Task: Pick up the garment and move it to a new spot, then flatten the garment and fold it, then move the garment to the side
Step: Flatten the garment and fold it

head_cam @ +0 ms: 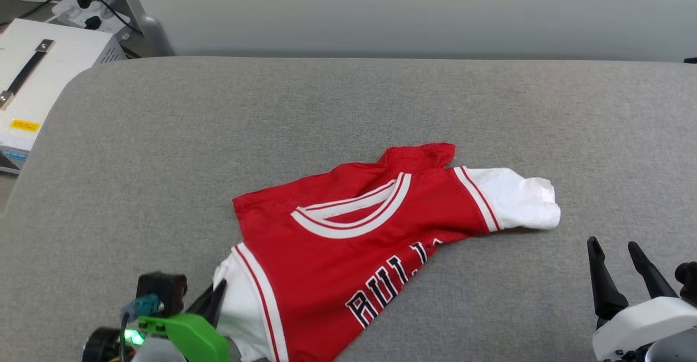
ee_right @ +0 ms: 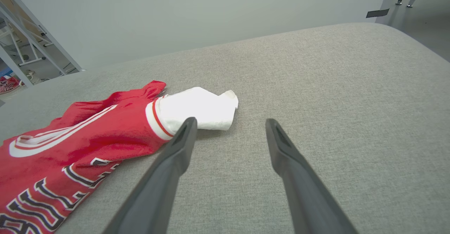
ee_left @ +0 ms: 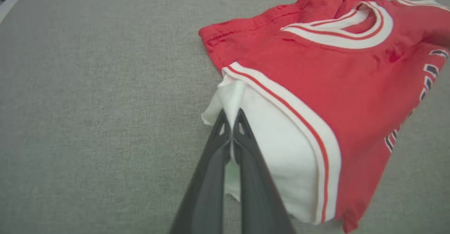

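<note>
The garment (head_cam: 348,226), a red jersey shirt with white sleeves, striped trim and black lettering, lies rumpled on the grey padded surface (head_cam: 348,106). My left gripper (head_cam: 218,292) sits at its lower-left white sleeve; in the left wrist view the gripper (ee_left: 231,116) is shut, pinching a fold of that white sleeve (ee_left: 274,149) of the garment (ee_left: 351,79). My right gripper (head_cam: 615,245) stands open at the lower right, apart from the cloth. In the right wrist view this gripper (ee_right: 228,121) is open, its left finger just before the other white sleeve (ee_right: 200,109) of the garment (ee_right: 88,139).
A white box with a black handle (head_cam: 38,73) and a power strip with cables (head_cam: 87,8) stand off the surface's left edge. A pale wall (head_cam: 414,8) rises behind the far edge. Bare grey surface stretches around the shirt.
</note>
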Available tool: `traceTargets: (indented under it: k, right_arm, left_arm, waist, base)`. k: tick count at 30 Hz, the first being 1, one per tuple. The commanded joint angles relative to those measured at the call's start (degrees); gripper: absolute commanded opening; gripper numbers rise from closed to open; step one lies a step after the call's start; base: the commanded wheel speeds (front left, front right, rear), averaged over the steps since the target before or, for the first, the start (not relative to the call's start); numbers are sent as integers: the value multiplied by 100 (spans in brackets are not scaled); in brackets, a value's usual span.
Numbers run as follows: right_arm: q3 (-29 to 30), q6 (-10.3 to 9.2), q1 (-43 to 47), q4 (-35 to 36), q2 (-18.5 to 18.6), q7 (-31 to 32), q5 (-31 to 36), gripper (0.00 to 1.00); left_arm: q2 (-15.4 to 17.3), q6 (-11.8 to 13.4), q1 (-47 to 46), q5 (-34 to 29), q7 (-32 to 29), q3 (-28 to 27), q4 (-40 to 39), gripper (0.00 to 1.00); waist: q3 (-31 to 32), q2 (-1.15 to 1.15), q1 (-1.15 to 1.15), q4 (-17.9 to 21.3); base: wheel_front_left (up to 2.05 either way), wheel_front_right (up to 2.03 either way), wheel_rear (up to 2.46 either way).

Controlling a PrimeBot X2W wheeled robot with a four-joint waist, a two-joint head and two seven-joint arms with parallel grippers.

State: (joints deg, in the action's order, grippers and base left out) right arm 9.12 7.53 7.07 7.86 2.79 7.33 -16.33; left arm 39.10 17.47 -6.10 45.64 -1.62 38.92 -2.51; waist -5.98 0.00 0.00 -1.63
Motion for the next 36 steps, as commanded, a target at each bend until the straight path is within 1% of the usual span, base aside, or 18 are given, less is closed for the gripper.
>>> traceTargets:
  k: [1, 4, 5, 7, 8, 11, 14, 18, 22, 26, 29, 31, 33, 36]
  right_arm:
    - [23, -4, 60, 40, 9, 26, -7, 100]
    - [27, -4, 63, 76, 9, 75, 18, 100]
    - [24, -4, 61, 90, 9, 92, 31, 100]
    - [23, -4, 55, 132, 9, 95, 57, 100]
    - [25, -4, 50, 157, 9, 79, 76, 100]
    - [36, -4, 29, 231, 9, 17, 120, 100]
    - [57, -4, 29, 254, 9, -7, 148, 100]
    - [72, -4, -2, 315, 9, 18, 180, 100]
    - [78, -4, -120, 289, 9, 26, 234, 100]
    - [98, -4, -337, 196, 23, 94, 362, 100]
    - [29, -4, -617, -35, 196, 259, 276, 100]
    - [-27, -4, -871, -318, 380, 516, 111, 100]
    - [-67, -4, -1169, -659, 606, 841, -109, 100]
    - [-235, -4, -1651, -1236, 1007, 1575, -452, 100]
  left_arm:
    - [-133, -1, 188, 148, 144, -45, 148, 0]
    - [-413, -147, 375, 390, 436, -97, 537, 0]
    - [-487, -220, 386, 420, 515, -87, 680, 8]
    - [-657, -338, 365, 479, 747, -129, 882, 61]
    - [-702, -376, 341, 458, 846, -133, 973, 100]
    - [-852, -417, 222, 356, 1310, -273, 1178, 100]
    - [-946, -394, 141, 148, 1572, -485, 1206, 100]
    - [-1079, -382, 75, -325, 1655, -924, 954, 100]
    - [-1321, -470, 160, -874, 1659, -1462, 478, 100]
    - [-1526, -533, 235, -1224, 1660, -1731, 186, 100]
    - [-1622, -521, 252, -1400, 1661, -1792, 44, 100]
    - [-1686, -505, 237, -1485, 1661, -1809, -42, 100]
    - [-1741, -499, 190, -1560, 1661, -1795, -105, 100]
    - [-1841, -534, 56, -1648, 1661, -1745, -147, 100]
  waist:
    - [43, 0, 0, -72]
    - [87, 0, 0, -113]
    - [112, 0, 0, -117]
    - [143, 0, 0, -116]
    - [160, 0, 0, -110]
    - [212, 0, 0, -67]
    - [247, 0, 0, -24]
    - [235, 0, 0, 43]
    - [192, 0, 0, 98]
    - [158, 0, 0, 125]
    - [98, 0, 0, 122]
    - [43, 0, 0, 98]
    - [-42, 0, 0, 40]
    - [-215, 0, 0, -104]
  base:
    - [0, 0, 0]
    - [0, 0, 0]
    - [0, 0, 0]
    - [0, 0, 0]
    - [0, 0, 0]
    - [0, 0, 0]
    - [0, 0, 0]
    - [0, 0, 0]
    - [0, 0, 0]
    - [0, 0, 0]
    - [0, 0, 0]
    - [0, 0, 0]
    - [0, 0, 0]
    - [0, 0, 0]
